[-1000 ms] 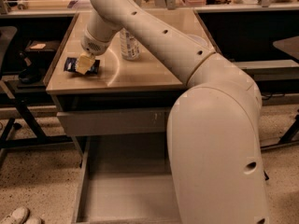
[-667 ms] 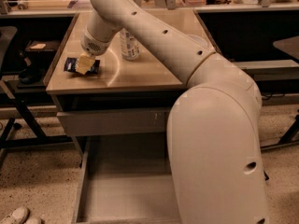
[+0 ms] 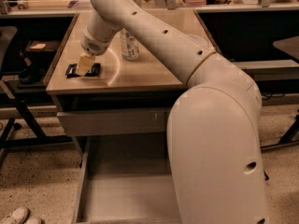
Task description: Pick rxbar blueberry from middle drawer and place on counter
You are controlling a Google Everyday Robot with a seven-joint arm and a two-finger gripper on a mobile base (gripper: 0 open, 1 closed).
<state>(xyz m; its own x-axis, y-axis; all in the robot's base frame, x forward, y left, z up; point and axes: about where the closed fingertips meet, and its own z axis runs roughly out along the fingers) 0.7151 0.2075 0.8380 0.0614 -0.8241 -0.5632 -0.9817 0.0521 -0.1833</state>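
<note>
Dark blue-black in its wrapper, the rxbar blueberry [image 3: 96, 70] lay flat on the counter [image 3: 154, 73], close to the front left corner and just inside the left edge. Right over its middle you had the gripper [image 3: 84, 65], its pale yellowish tip down against the bar so that only the two ends of the wrapper showed on either side; you could not tell from this view whether it gripped the bar or had let go. Behind the bar, toward the middle of the glossy tan top, a clear bottle [image 3: 129, 45] stood upright, apart from both bar and gripper. The cream arm [image 3: 159, 38] reached from the big rounded body at the right, up and across the counter, then bent down to the left. Under the counter a grey drawer front [image 3: 112, 121] sat closed, and below it the middle drawer [image 3: 126, 197] stood pulled out, with its plain grey floor showing. A white shoe [image 3: 16, 215] lay on the speckled floor [image 3: 37, 171] at the lower left.
</note>
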